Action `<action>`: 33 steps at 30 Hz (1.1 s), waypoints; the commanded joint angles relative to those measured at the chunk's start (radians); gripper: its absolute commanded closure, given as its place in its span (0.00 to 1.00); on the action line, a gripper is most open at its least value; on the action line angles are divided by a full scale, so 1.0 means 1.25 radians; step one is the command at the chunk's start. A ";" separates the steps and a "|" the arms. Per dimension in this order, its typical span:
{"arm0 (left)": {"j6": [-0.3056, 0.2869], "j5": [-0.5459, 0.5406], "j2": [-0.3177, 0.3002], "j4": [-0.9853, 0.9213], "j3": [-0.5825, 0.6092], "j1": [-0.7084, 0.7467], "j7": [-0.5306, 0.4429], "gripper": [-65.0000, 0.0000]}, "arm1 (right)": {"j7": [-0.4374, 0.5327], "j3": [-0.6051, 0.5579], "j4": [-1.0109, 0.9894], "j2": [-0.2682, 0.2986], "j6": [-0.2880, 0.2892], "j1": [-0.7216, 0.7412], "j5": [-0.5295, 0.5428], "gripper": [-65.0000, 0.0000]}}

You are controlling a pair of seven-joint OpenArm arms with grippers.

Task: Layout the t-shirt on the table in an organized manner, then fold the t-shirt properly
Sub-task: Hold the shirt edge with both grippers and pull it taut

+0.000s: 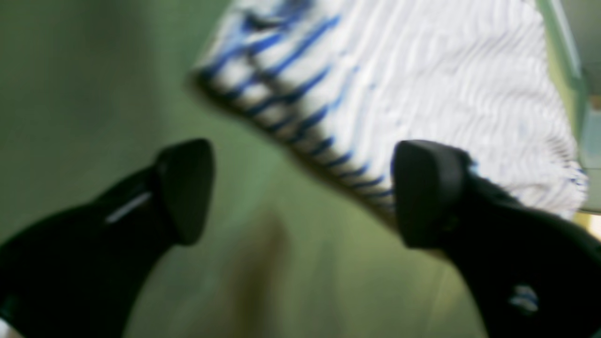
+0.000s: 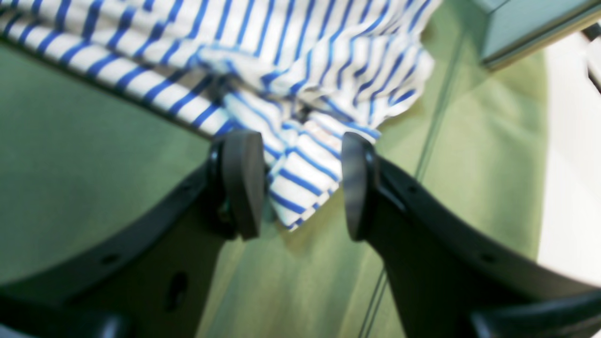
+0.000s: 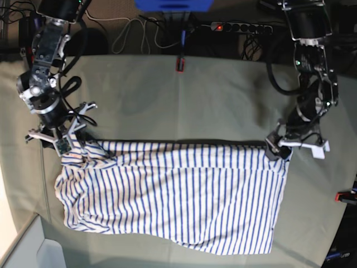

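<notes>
**Shirt spread flat, both grips open**

The t-shirt point(image 3: 173, 192) lies spread across the table point(image 3: 223, 95). Left gripper point(image 1: 300, 192) and right gripper point(image 2: 296, 185) stand with fingers apart at the far corners, the left one now closing, apparently to grip the cloth.

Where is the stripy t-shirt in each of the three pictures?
Left wrist: the t-shirt fills the upper right, blurred, beyond the open left gripper.
Right wrist: it spreads across the top, a bunched corner hanging between the open pads of the right gripper.
Base: it lies spread across the lower middle.
Shared landmark: the green table cloth, lower left in both wrist views.
</notes>
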 commanded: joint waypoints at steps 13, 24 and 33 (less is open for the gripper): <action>-0.007 -0.004 0.007 -0.096 -0.005 -0.115 -0.018 0.38 | 0.020 0.021 0.016 0.007 -0.007 0.002 0.011 0.58; -0.007 0.001 0.040 -0.153 -0.051 -0.145 -0.020 0.38 | 0.020 0.024 0.014 0.010 -0.007 0.002 0.011 0.58; -0.007 0.001 0.040 -0.187 -0.051 -0.167 -0.020 0.38 | 0.020 0.024 0.014 0.012 -0.007 0.002 0.011 0.58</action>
